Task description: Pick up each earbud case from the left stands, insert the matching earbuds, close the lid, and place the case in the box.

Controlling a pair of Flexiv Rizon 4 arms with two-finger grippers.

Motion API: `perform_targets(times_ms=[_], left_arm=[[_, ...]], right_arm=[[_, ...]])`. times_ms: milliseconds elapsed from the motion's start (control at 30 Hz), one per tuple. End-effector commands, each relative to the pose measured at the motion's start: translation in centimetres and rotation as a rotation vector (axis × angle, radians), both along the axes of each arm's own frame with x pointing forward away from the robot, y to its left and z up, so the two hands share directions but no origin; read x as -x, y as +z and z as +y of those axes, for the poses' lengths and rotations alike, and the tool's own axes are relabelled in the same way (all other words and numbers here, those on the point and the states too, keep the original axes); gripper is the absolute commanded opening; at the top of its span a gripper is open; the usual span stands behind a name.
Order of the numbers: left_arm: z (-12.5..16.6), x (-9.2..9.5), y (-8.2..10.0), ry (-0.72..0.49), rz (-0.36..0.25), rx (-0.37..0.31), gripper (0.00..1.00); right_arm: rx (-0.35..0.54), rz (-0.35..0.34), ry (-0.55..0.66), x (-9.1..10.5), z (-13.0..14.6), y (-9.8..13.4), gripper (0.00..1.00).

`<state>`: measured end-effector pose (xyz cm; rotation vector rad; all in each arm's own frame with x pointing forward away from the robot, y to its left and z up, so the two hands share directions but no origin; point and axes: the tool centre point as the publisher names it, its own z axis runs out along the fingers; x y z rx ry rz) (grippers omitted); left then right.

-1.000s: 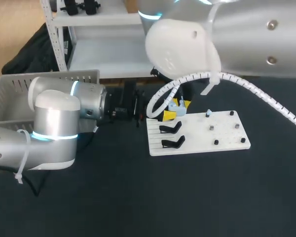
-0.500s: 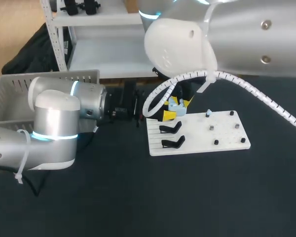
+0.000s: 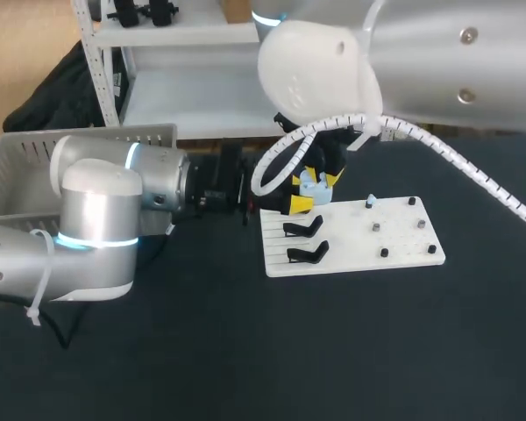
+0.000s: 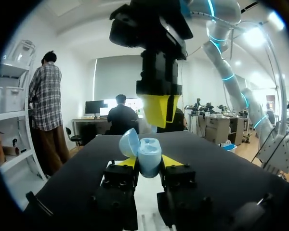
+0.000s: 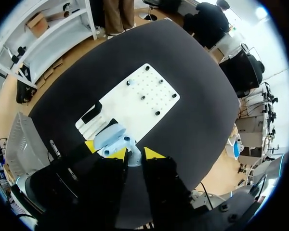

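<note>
Beside the white board's (image 3: 403,250) far-left corner, the left gripper (image 4: 148,162) pinches the pale-blue earbud case (image 4: 148,155), probably light and slippery, best clamped below its open lid (image 4: 128,143).

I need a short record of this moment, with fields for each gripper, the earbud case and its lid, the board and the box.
left gripper: shut on the earbud case, near the board's far left corner
lid: open
right gripper: pointing down, directly above the open case
white board: two black stands, both empty
box: grey crate at the left edge of the table
</note>
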<state>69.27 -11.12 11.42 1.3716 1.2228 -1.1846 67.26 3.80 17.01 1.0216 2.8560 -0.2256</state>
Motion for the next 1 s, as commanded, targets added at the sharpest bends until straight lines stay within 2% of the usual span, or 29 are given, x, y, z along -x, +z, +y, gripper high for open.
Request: perform_targets(times_ms=[33, 433, 1000], left_arm=[[0.15, 0.09, 0.07, -0.001, -0.016, 0.013, 0.0], [0.15, 0.08, 0.23, -0.017, -0.057, 0.025, 0.0], [0.11, 0.1, 0.22, -0.024, -0.057, 0.025, 0.0]], right_arm=[[0.0, 0.006, -0.001, 0.21, -0.04, 0.22, 0.0], [0.002, 0.019, -0.01, 0.36, -0.39, 0.25, 0.0], [-0.009, 0.028, 0.014, -0.33, 0.31, -0.39, 0.0]])
